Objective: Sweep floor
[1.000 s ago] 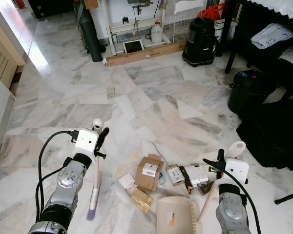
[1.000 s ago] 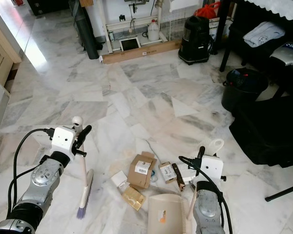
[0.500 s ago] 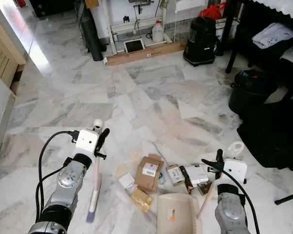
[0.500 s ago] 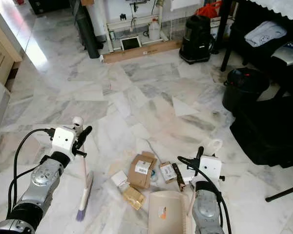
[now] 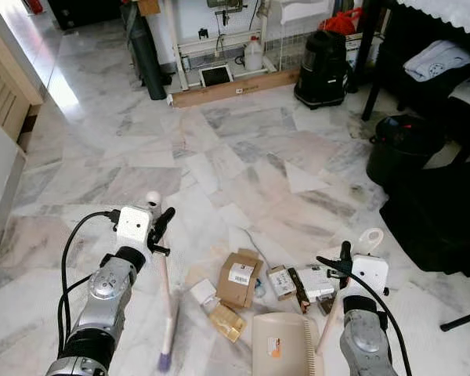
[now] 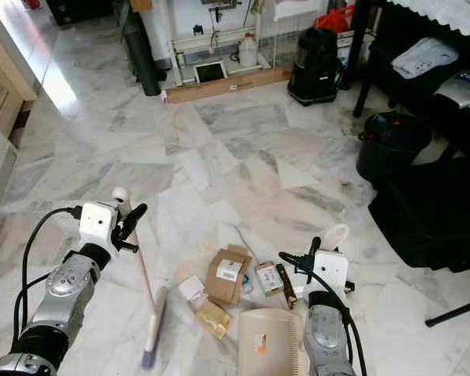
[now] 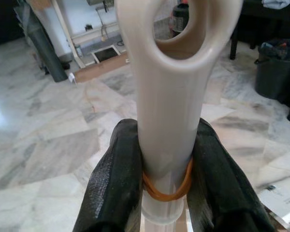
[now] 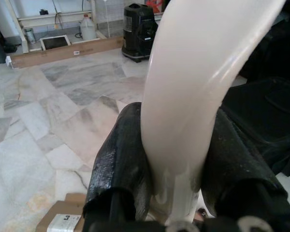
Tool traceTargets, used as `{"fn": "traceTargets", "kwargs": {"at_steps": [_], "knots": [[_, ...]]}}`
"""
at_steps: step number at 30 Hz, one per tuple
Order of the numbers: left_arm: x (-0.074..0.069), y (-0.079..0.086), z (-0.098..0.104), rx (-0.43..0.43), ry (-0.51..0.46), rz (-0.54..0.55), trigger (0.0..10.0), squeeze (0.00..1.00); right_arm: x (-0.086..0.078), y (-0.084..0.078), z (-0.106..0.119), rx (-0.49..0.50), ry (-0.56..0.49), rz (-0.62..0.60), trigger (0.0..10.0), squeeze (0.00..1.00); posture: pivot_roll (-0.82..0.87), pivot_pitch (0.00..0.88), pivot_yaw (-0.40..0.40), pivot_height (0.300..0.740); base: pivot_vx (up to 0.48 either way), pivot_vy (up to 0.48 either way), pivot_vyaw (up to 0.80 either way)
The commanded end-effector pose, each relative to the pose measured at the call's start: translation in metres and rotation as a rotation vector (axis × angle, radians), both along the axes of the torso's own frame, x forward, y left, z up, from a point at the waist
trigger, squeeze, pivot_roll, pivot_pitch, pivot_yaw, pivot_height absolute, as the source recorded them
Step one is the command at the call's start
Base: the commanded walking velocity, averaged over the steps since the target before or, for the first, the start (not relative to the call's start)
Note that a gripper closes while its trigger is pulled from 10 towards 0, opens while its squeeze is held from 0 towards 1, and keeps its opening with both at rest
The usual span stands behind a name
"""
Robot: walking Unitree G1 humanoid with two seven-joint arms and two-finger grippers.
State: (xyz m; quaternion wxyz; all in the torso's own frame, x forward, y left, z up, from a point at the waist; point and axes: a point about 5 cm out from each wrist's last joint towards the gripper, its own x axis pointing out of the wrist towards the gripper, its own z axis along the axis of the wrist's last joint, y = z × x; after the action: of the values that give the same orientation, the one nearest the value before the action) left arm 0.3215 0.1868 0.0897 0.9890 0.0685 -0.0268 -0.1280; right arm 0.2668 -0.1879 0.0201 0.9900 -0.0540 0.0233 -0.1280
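My left gripper (image 5: 161,228) is shut on the cream handle of a hand broom (image 5: 164,290). The broom slants down to its purple bristles (image 5: 165,359) on the marble floor, left of the litter. My right gripper (image 5: 344,265) is shut on the curved handle of a cream dustpan (image 5: 280,345). The pan lies flat on the floor just in front of the litter. That litter is a brown cardboard box (image 5: 237,276), several small cartons (image 5: 281,280) and a golden packet (image 5: 228,321). In the left wrist view both black fingers (image 7: 117,186) clamp the handle.
A black bin (image 5: 400,144) and a black bag (image 5: 442,213) stand to the right. At the back are a black vacuum (image 5: 323,66), a long cardboard box (image 5: 233,86) and a dark table leg (image 5: 374,59). A wooden panel (image 5: 6,86) lines the left.
The broom head has swung right and nearer to me, toward the litter, and the handle now leans the other way. The dustpan has held its place.
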Motion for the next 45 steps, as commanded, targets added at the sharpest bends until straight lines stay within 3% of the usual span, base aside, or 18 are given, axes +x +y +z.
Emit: {"fn": "traceTargets", "kwargs": {"at_steps": [1,5,6,12,19,27,30,32,36,38,39,41,45], "knots": [[0.003,0.002,0.007,-0.009,-0.016,-0.001,10.0,0.0,-0.016,0.003,-0.026,0.051,0.153,-0.023,10.0,0.0,0.09,0.117,0.122,0.74,0.0,0.0,0.0],[0.003,-0.005,0.001,-0.031,0.023,-0.038,10.0,0.0,-0.014,0.002,-0.022,0.05,0.13,-0.019,10.0,0.0,0.08,0.123,0.113,0.74,0.0,0.0,0.0],[0.002,-0.009,-0.003,-0.089,0.058,-0.062,10.0,0.0,-0.014,0.001,-0.022,0.048,0.129,-0.018,10.0,0.0,0.08,0.124,0.105,0.74,0.0,0.0,0.0],[0.0,-0.015,-0.005,-0.211,0.116,-0.116,10.0,0.0,-0.016,-0.002,-0.023,0.041,0.133,-0.016,10.0,0.0,0.08,0.124,0.093,0.74,0.0,0.0,0.0],[0.002,-0.02,0.009,-0.378,0.137,-0.201,10.0,0.0,-0.009,-0.001,-0.019,0.04,0.127,-0.007,10.0,0.0,0.08,0.109,0.087,0.74,0.0,0.0,0.0],[0.0,-0.023,0.018,-0.383,0.151,-0.267,10.0,0.0,-0.003,0.001,-0.016,0.044,0.122,0.002,10.0,0.0,0.09,0.095,0.088,0.74,0.0,0.0,0.0],[0.003,-0.017,0.023,-0.216,0.099,-0.199,10.0,0.0,0.0,0.001,-0.014,0.047,0.122,-0.002,10.0,0.0,0.09,0.081,0.09,0.74,0.0,0.0,0.0],[0.005,-0.015,0.026,-0.162,0.07,-0.172,10.0,0.0,0.001,0.001,-0.014,0.047,0.122,-0.003,10.0,0.0,0.09,0.079,0.092,0.74,0.0,0.0,0.0],[0.009,-0.014,0.047,-0.172,-0.019,-0.133,10.0,0.0,0.004,0.001,-0.012,0.05,0.114,-0.006,10.0,0.0,0.1,0.07,0.092,0.74,0.0,0.0,0.0],[0.008,-0.019,0.063,-0.251,-0.07,-0.182,10.0,0.0,0.005,0.002,-0.011,0.052,0.115,-0.006,10.0,0.0,0.1,0.065,0.093,0.74,0.0,0.0,0.0],[0.008,-0.019,0.063,-0.251,-0.07,-0.182,10.0,0.0,0.005,0.002,-0.011,0.052,0.115,-0.006,10.0,0.0,0.1,0.065,0.093,0.74,0.0,0.0,0.0],[0.007,-0.024,0.071,-0.33,-0.063,-0.238,10.0,0.0,0.006,0.003,-0.011,0.054,0.113,-0.005,10.0,0.0,0.1,0.062,0.095,0.74,0.0,0.0,0.0],[0.007,-0.026,0.072,-0.348,-0.045,-0.263,10.0,0.0,0.007,0.004,-0.011,0.057,0.113,-0.004,10.0,0.0,0.1,0.057,0.099,0.74,0.0,0.0,0.0]]}}
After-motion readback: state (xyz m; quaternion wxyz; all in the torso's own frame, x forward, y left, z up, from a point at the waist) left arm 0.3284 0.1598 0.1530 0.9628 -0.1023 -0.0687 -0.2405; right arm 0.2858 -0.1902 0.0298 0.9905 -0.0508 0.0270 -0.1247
